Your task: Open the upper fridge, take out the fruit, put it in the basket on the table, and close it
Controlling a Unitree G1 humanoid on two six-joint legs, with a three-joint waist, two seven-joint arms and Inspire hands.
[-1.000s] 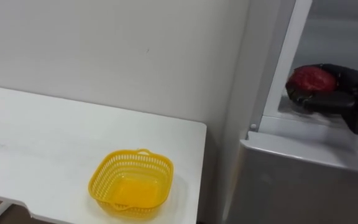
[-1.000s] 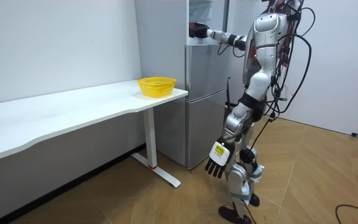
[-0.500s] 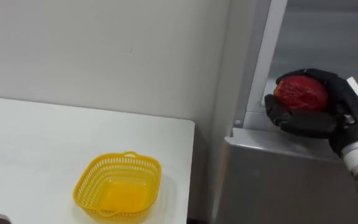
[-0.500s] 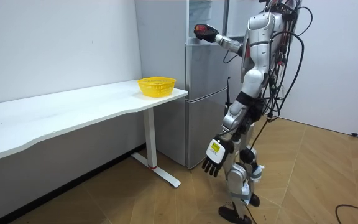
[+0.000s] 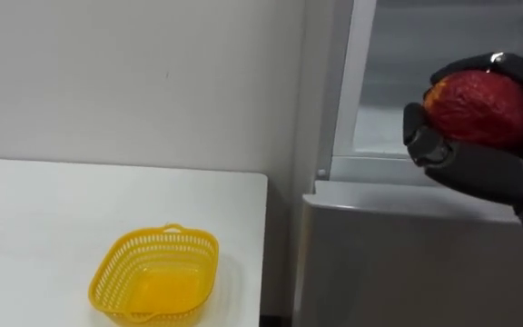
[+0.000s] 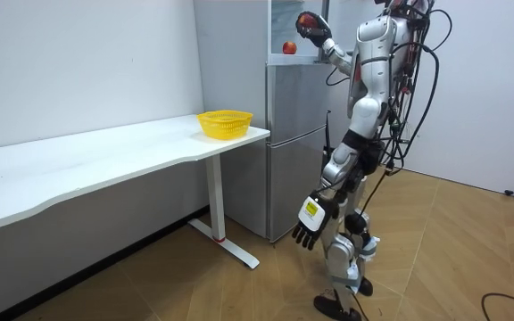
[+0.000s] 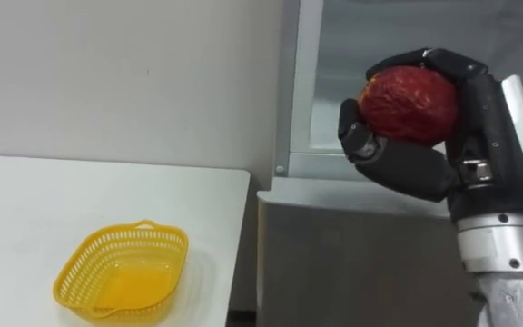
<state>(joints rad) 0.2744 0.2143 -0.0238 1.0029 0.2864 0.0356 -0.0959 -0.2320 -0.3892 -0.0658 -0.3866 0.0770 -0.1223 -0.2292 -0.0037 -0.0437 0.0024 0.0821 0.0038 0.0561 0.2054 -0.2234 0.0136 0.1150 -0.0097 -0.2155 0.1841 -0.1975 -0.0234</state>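
My right hand is raised in front of the open upper fridge compartment, fingers and thumb curled round a wrinkled red fruit. The same red fruit sits high in my right hand in the left eye view, clear of the fridge shelf. In the room view the right hand holds the red fruit up beside the grey fridge. A second red fruit rests on the upper fridge shelf. My left hand hangs low at my side with relaxed fingers.
A yellow plastic basket stands empty on the white table near its right end, next to the fridge. The fridge's lower door is closed. A white wall runs behind the table. I stand facing the fridge on a wooden floor.
My right hand has lifted the red fruit off the shelf, up and out of the upper compartment. The eye views have shifted right. A second red fruit now shows on the shelf.
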